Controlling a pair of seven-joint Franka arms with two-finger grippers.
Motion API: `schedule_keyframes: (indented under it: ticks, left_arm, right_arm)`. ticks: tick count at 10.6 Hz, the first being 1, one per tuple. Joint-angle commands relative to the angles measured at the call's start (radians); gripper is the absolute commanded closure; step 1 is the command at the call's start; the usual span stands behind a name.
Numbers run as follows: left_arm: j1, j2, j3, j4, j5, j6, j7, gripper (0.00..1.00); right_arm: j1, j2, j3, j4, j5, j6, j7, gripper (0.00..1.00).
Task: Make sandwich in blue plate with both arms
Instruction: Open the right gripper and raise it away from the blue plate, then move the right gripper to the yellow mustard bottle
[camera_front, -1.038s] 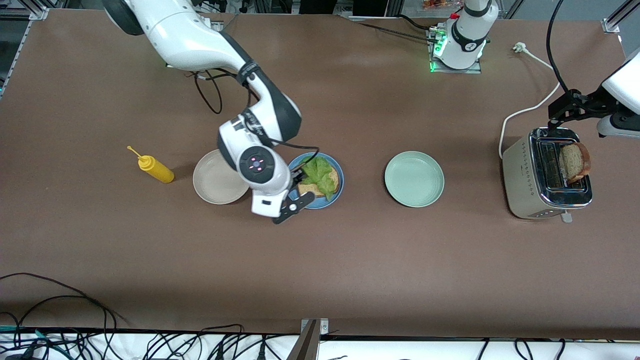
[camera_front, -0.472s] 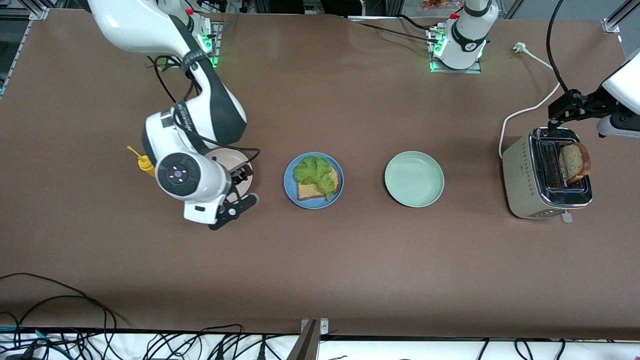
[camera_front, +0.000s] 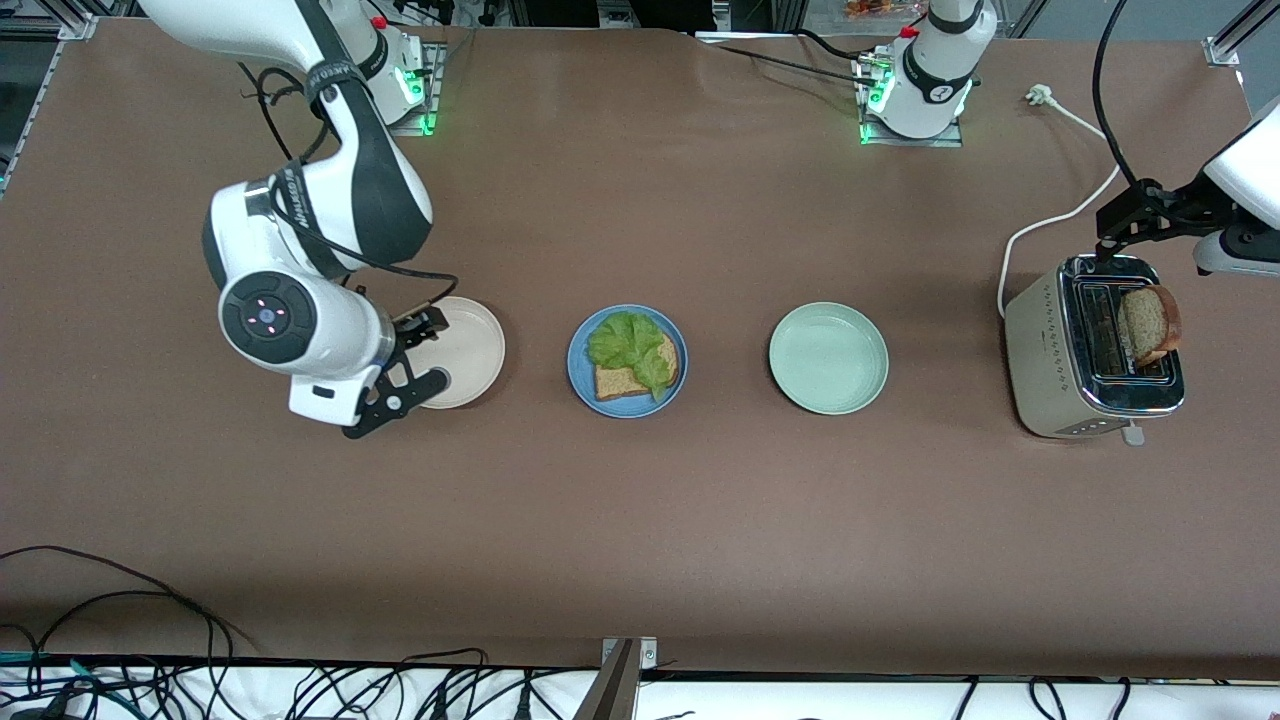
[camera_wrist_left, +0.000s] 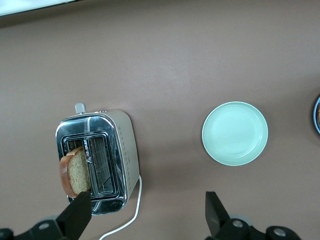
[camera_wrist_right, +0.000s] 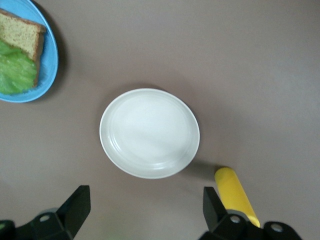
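1. The right gripper (camera_front: 405, 362) has swung away from the blue plate (camera_front: 580, 372) and now hangs over the beige plate (camera_front: 470, 352), jaws wide, holding nothing.
2. The lettuce leaf (camera_front: 632, 345) lies on the bread slice (camera_front: 618, 381) in the blue plate, so that layer looks done.
3. The second slice (camera_front: 1148, 324) stands in the toaster (camera_front: 1040, 350); the left gripper (camera_wrist_left: 147, 212) hovers over it, wide open and empty, keeping still.

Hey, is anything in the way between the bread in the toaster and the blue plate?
Only the mint-green plate sits on the table between the toaster and the blue plate; a lifted bread slice would pass over it.
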Motion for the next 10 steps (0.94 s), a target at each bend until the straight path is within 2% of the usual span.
schedule_keyframes:
  ticks: [1,3,8,10]
  left_arm:
    - [0.004,0.008,-0.004,0.026,0.015,-0.017,0.008,0.00]
    - [0.004,0.008,-0.004,0.026,0.015,-0.017,0.009,0.00]
    - [0.004,0.008,-0.004,0.026,0.015,-0.017,0.008,0.00]
    - [0.005,0.008,-0.004,0.026,0.015,-0.017,0.008,0.00]
  right_arm:
    - [0.007,-0.127,-0.056,-0.127,-0.014,-0.022,-0.094,0.00]
    - [-0.048,-0.177,-0.064,-0.204,-0.008,-0.003,-0.252,0.00]
    - [-0.240,-0.177,-0.064,-0.252,-0.006,0.033,-0.711,0.00]
    - [-0.332,-0.175,-0.064,-0.302,-0.002,0.137,-0.918,0.00]
